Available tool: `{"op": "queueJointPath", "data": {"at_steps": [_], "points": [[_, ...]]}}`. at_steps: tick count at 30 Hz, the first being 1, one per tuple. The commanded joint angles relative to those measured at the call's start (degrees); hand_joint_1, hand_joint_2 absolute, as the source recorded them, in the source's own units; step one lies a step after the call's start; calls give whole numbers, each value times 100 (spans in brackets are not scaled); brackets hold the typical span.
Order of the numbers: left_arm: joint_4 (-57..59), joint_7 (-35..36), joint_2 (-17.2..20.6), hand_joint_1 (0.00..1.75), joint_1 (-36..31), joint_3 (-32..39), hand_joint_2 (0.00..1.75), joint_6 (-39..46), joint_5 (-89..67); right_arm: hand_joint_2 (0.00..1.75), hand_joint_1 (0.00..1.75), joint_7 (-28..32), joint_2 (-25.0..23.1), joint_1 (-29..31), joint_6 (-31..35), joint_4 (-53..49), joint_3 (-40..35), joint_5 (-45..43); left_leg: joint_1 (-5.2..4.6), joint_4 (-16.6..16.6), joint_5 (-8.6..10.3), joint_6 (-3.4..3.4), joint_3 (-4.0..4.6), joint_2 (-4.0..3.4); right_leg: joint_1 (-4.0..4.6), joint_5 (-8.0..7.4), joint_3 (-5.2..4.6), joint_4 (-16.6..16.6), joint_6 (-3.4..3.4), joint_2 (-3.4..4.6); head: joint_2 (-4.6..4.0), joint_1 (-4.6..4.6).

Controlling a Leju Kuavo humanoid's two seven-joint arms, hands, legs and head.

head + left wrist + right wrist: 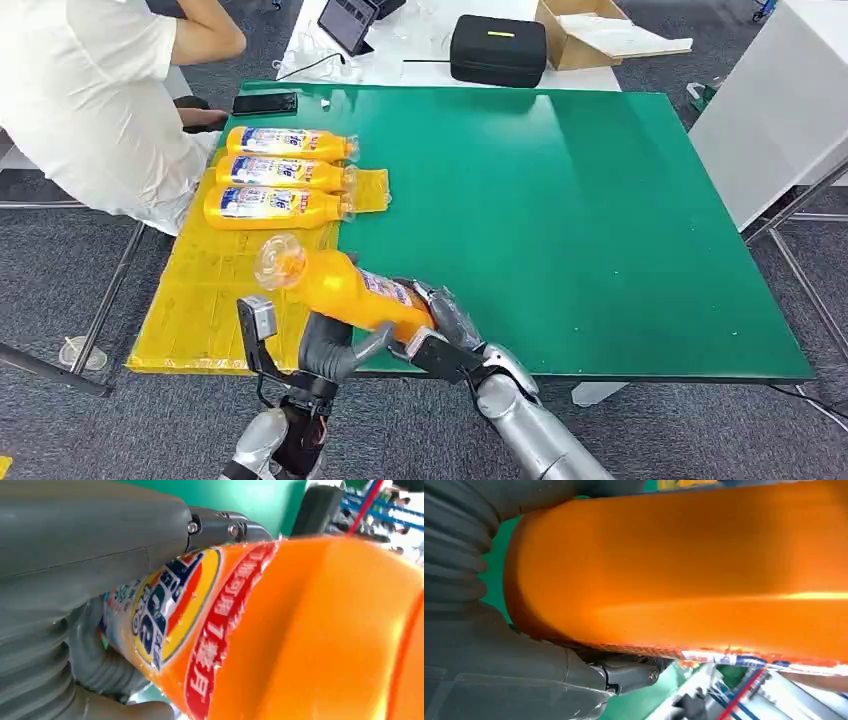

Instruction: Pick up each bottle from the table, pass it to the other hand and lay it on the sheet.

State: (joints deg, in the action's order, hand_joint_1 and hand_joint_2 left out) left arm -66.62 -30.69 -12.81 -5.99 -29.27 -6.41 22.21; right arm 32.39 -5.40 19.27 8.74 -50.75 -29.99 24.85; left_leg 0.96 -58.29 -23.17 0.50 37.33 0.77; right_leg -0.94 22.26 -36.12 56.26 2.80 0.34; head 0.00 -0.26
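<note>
An orange bottle (340, 285) with a clear cap hangs tilted over the table's front edge, cap toward the yellow sheet (200, 300). My right hand (445, 325) grips its base end, and my left hand (335, 350) holds it from below at the middle. In the left wrist view the left hand's thumb (75, 580) lies across the bottle's label (165, 610). In the right wrist view the right hand (499, 670) wraps the orange body (684, 570). Three more orange bottles (285, 143), (280, 171), (270, 203) lie side by side on the sheet's far part.
The green table (560, 200) spreads bare to the right. A person in white (90, 100) sits at the far left corner beside a black phone (265, 103). Behind the table stand a black case (498, 50), a cardboard box (590, 35) and a tablet (347, 22).
</note>
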Motion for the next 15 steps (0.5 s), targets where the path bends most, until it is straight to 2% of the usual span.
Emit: {"op": "queueJointPath", "data": {"at_steps": [1,4,15], "points": [[-99,-43,266,0,-50,-264,175,-219,-81,175,175,-14,-30,335,56,842,-171,-27,-3,3,-15,4,-40,-15,1,12,37,-3,-12,5,0,2],[49,-9,207,0,-103,-266,175,-256,-141,175,175,-33,-29,381,123,892,-150,64,-1,4,-6,2,-17,-7,-1,4,16,-4,-8,1,0,0],[582,191,-30,3,-429,-112,175,70,56,175,175,-63,-139,407,435,635,-468,457,-3,1,-8,2,-17,-8,1,6,15,-1,-9,1,0,2]]}}
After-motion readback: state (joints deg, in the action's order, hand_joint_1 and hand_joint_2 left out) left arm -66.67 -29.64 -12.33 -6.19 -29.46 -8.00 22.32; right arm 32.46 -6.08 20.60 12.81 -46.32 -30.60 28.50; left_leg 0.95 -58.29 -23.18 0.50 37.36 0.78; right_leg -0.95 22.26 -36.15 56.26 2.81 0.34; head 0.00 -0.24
